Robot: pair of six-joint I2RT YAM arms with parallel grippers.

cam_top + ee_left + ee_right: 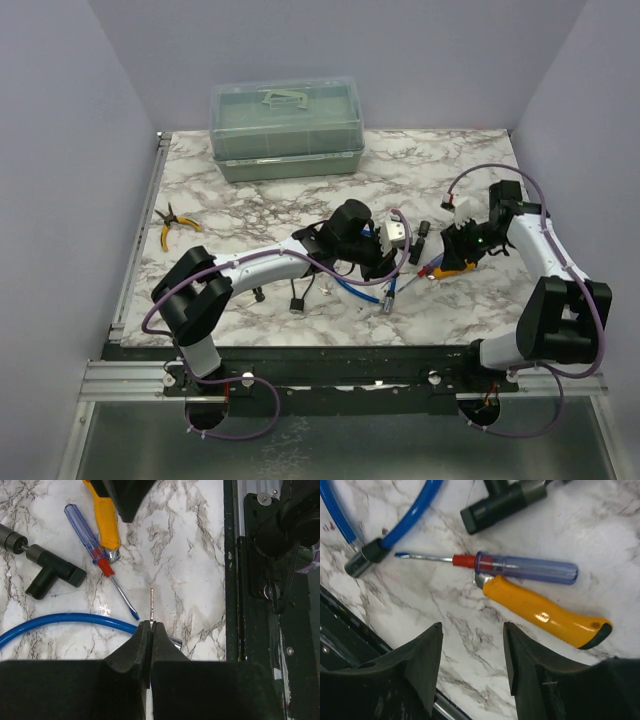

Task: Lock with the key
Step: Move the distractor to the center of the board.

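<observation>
— Left gripper [150, 625] pinched shut on the key [151, 605], lower centre of the wrist view. Just a thin edge-on sliver poking out over marble.
— Right gripper [472, 655] part open, gripping nothing, low over the screwdriver [520, 567] and yellow handle [545, 615].
— Blue hose [60, 622] cut off at left edge. Overhead, key lost behind the arm at centre.

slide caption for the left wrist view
Left end effector shut on a thin key, near a blue-handled screwdriver and blue cable.
</observation>
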